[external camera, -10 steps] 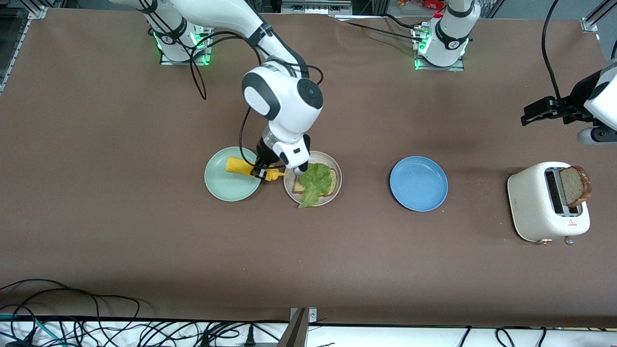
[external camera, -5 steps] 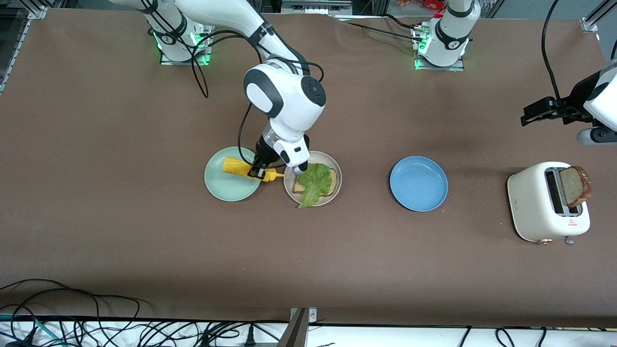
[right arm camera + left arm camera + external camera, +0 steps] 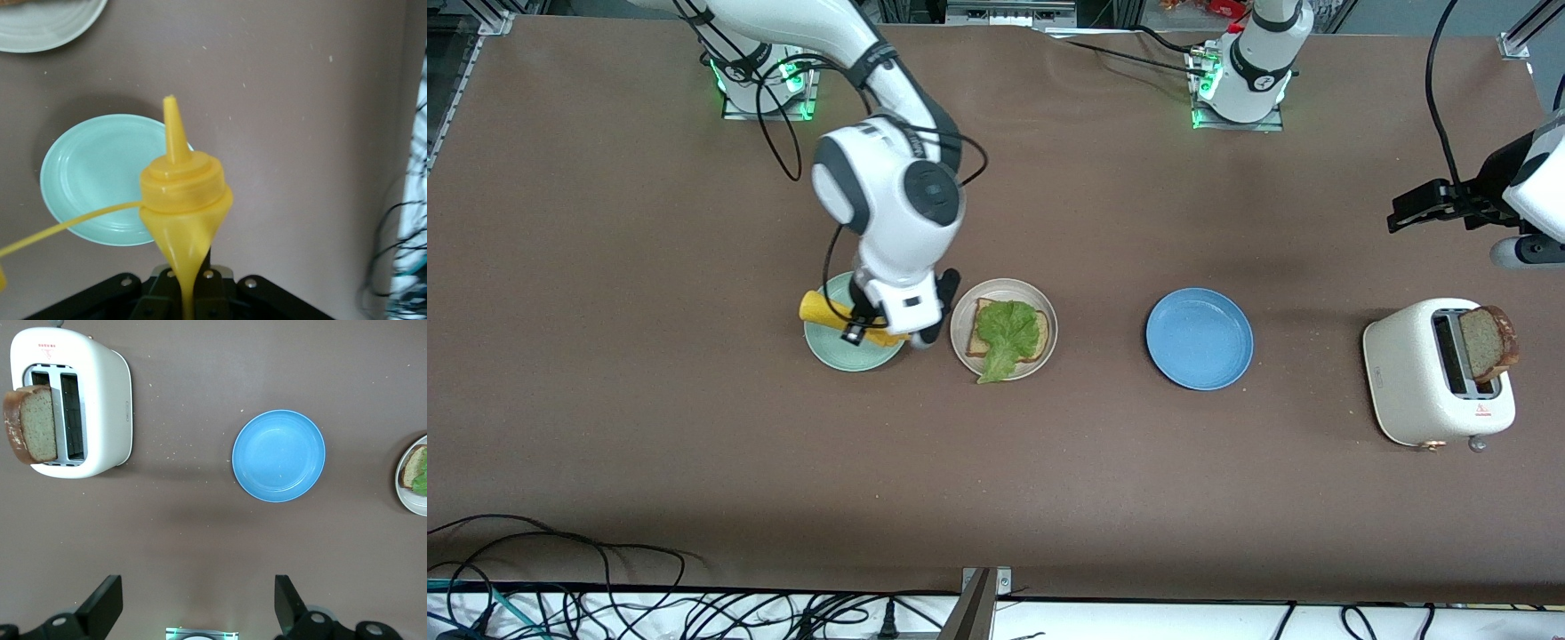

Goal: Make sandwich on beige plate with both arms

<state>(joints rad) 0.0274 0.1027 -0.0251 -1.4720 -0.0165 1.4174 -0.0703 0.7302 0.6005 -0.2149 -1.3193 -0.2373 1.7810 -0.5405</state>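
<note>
Front view: the sandwich [image 3: 1007,331] is found unfinished on the beige plate [image 3: 963,345], between the mint plate [image 3: 831,349] and the blue plate [image 3: 1199,339]. One bread slice lies flat with a ruffled lettuce leaf [image 3: 1009,338] over it, the leaf tip overhanging the rim toward the camera. A second slice [image 3: 1487,342] stands upright in the toaster [image 3: 1409,378] at the left arm's end of the table.

The right gripper [image 3: 863,324] is seen over the mint plate, clamped on a yellow bottle [image 3: 827,310] held tilted. In the right wrist view the bottle [image 3: 185,193] is pinched thin between the jaws, with its nozzle pointing away from the camera; soft, yielding plastic is indicated.

The left gripper [image 3: 193,607] is held high above bare table beyond toaster and blue plate, fingers spread wide and empty; that arm is judged to be waiting.

Handling judgement: the bread is taken to be light, porous and easily crushed or crumbled; a hold across the darker crust edges, which are likely firmer, is advised. The upright slice offers its exposed upper part for a pinch. The lettuce is limp, thin and liable to shift when the top slice is laid. The plates are matte, shallow and rigid, with raised rims.
</note>
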